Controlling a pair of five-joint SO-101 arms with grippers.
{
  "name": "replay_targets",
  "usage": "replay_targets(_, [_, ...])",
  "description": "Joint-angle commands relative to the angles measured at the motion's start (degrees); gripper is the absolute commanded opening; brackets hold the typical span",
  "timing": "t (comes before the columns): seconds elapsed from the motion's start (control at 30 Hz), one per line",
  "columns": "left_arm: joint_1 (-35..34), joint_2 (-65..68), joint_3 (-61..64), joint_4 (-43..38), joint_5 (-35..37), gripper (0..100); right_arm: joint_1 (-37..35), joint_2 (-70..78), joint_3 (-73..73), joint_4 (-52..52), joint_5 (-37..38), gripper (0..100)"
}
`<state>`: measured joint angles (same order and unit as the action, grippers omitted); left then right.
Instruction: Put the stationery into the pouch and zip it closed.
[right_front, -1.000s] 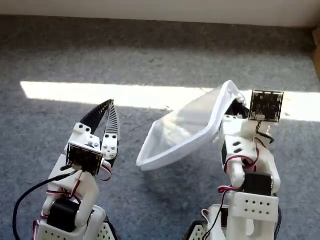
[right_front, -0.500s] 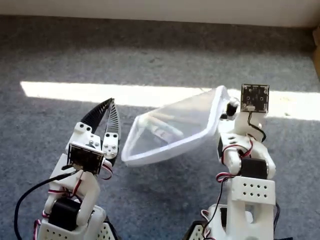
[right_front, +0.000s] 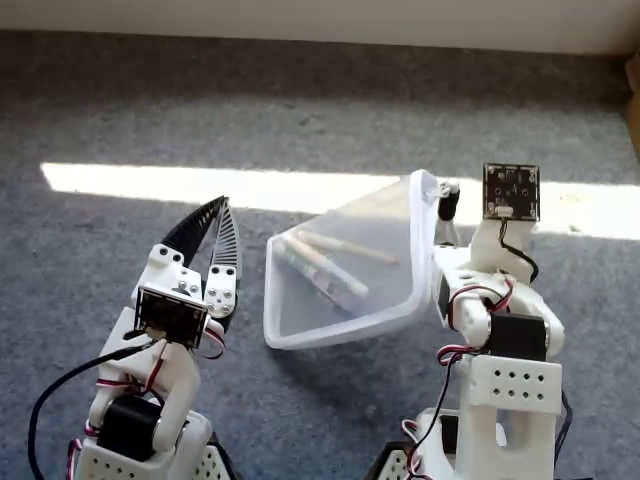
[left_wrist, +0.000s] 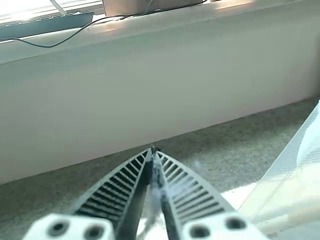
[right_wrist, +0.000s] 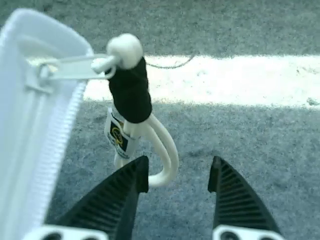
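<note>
The translucent white pouch (right_front: 340, 265) lies between the two arms in the high view, with a wooden pencil (right_front: 350, 247) and a pen (right_front: 322, 272) showing through it. Its zip pull, a black sleeve with a white cord loop (right_wrist: 131, 92), hangs off the pouch corner (right_wrist: 30, 100). The loop dangles just inside one finger of my right gripper (right_wrist: 179, 167), which stands open around it. My right gripper (right_front: 441, 235) sits at the pouch's right edge. My left gripper (right_front: 222, 207) (left_wrist: 152, 151) is shut on nothing, left of the pouch, whose edge (left_wrist: 300, 165) is beside it.
Grey carpet (right_front: 320, 110) covers the floor, crossed by a bright strip of sunlight (right_front: 150, 185). A pale wall (left_wrist: 160, 85) runs along the far side.
The pouch has swung down and toward the left arm, from tilted up to lying flatter with the stationery showing. The right arm turned with it. The left arm has not moved.
</note>
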<state>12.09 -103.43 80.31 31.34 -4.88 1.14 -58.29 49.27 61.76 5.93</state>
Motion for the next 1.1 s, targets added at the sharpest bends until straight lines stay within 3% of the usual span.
replay_targets(0.0, [-0.5,-0.4,-0.6,-1.2,0.5,1,-0.7,0.2,-6.4,4.4,-0.2,18.5])
replay_targets(0.83, [-0.5,-0.4,0.7,-2.3,0.5,1,-0.6,0.1,-21.8,25.0,0.1,18.5])
replay_targets(1.07, [-0.5,-0.4,0.7,-2.3,0.5,1,-0.6,-12.1,-22.4,25.4,1.0,18.5])
